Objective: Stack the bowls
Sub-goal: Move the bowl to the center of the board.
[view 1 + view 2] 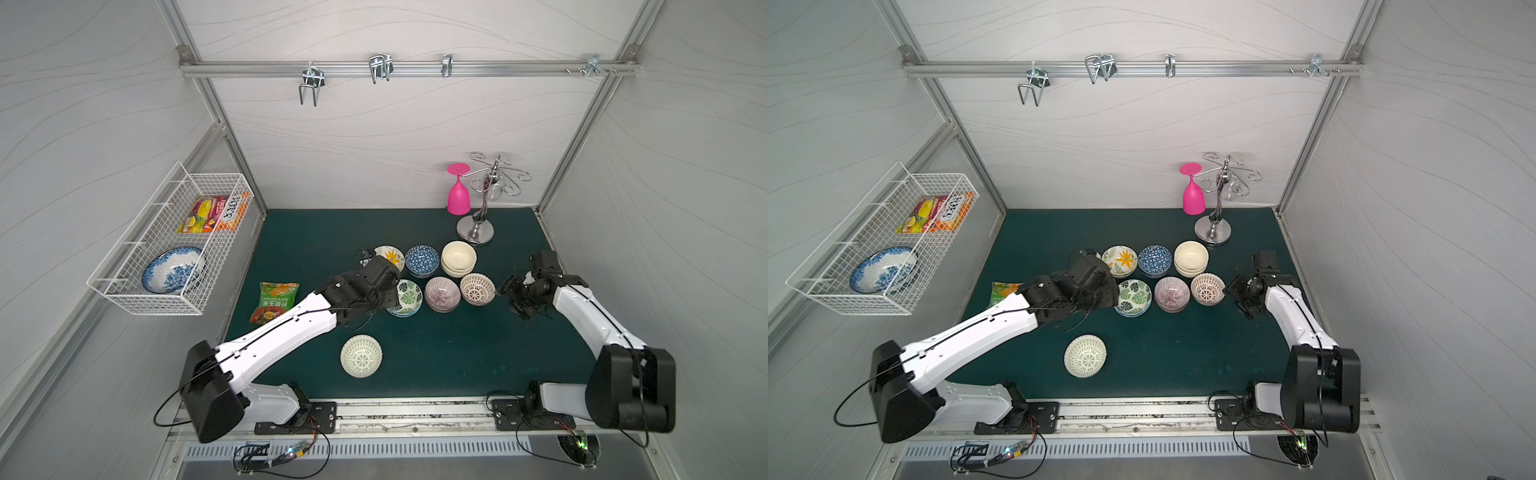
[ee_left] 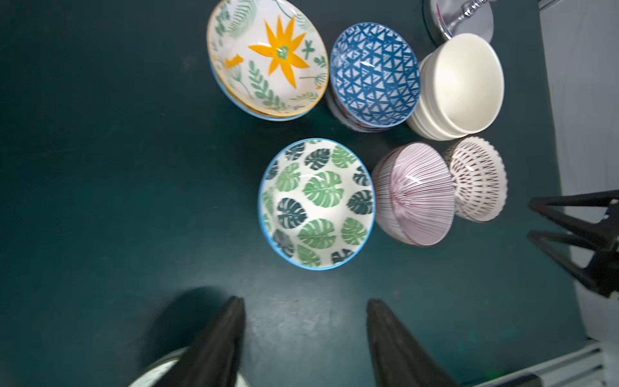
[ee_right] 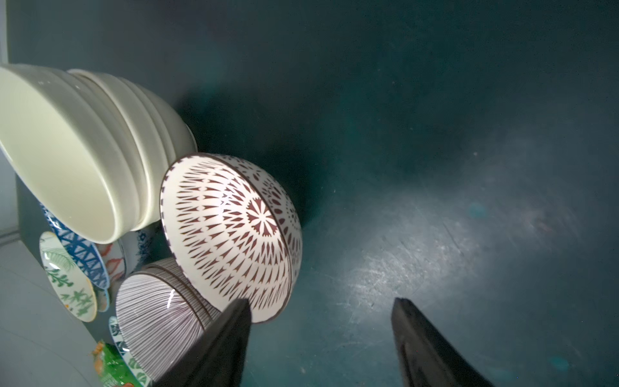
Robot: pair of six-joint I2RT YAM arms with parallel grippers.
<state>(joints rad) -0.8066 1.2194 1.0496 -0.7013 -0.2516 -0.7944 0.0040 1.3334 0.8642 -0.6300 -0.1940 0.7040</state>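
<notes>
Six piles of bowls stand in two rows on the green mat. At the back are the orange-flower bowl (image 1: 392,254), the blue-triangle bowl (image 1: 422,259) and a cream stack (image 1: 458,257). In front are the green-leaf bowl (image 1: 409,296), the pink-striped bowl (image 1: 442,293) and a brown-lattice bowl (image 1: 477,289). A green-lattice bowl (image 1: 360,356) sits alone nearer the front. My left gripper (image 2: 306,301) hovers open and empty just left of the green-leaf bowl (image 2: 316,203). My right gripper (image 3: 322,301) is open and empty beside the brown-lattice bowl (image 3: 227,234).
A snack packet (image 1: 274,301) lies at the mat's left edge. A wire basket (image 1: 137,291) on the left wall holds a blue-and-white dish (image 1: 172,270). A pink goblet (image 1: 458,191) and a chrome glass stand (image 1: 476,230) stand at the back right.
</notes>
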